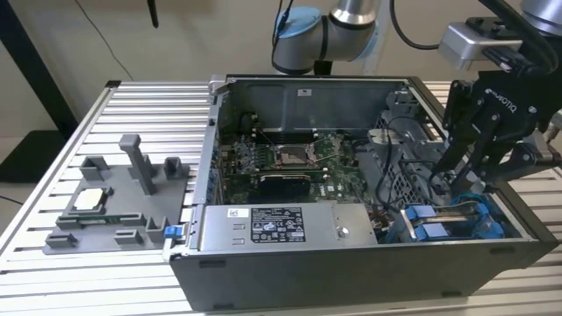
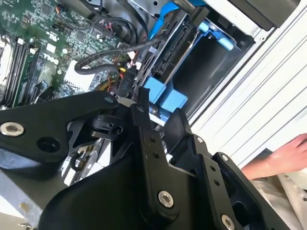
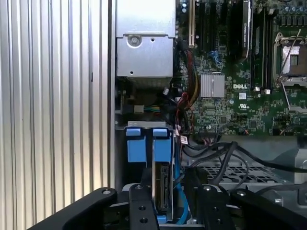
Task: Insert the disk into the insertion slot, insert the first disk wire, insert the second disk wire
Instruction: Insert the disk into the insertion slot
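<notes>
The silver-grey hard disk (image 3: 162, 187) in its blue plastic carrier stands edge-on in the blue-railed grey metal insertion slot (image 1: 496, 222), at the lower right of the exterior view, and seems fully seated. The black gripper (image 1: 465, 187) straddles it; it is open, not clamping. Both wire steps are left.

Silver-grey hard drive in a bright blue plastic carrier (image 3: 163, 184) stands on edge inside the grey metal drive bay with blue rails (image 1: 496, 220), blue tabs sticking out.
</notes>
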You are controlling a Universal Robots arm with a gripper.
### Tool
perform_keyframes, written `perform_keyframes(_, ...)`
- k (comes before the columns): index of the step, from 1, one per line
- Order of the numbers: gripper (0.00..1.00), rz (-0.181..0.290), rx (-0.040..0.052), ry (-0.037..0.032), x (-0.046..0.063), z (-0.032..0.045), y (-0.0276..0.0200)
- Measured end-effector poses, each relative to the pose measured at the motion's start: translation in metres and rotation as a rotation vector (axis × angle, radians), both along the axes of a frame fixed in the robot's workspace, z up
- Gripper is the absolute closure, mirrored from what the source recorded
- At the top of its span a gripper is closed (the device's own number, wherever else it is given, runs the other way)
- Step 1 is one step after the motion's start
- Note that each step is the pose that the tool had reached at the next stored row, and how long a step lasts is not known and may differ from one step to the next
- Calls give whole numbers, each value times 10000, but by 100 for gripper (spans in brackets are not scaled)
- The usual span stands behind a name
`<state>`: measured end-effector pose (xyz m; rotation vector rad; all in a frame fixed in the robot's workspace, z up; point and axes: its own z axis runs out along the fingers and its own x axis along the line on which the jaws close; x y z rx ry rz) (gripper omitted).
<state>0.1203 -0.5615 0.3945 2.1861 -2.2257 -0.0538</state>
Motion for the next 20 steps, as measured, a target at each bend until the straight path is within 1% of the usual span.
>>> perform_keyframes(5, 0, 0, 33, -2, -3, 3, 109)
perform_keyframes(7, 0, 0, 51, -5, -3, 1, 141)
perform_keyframes(11, 0, 5, 112, -31, -3, -27, 159)
perform_keyframes(17, 0, 18, 166, -126, -3, -95, 172)
perform_keyframes(20, 0, 19, 180, -133, -3, -102, 173)
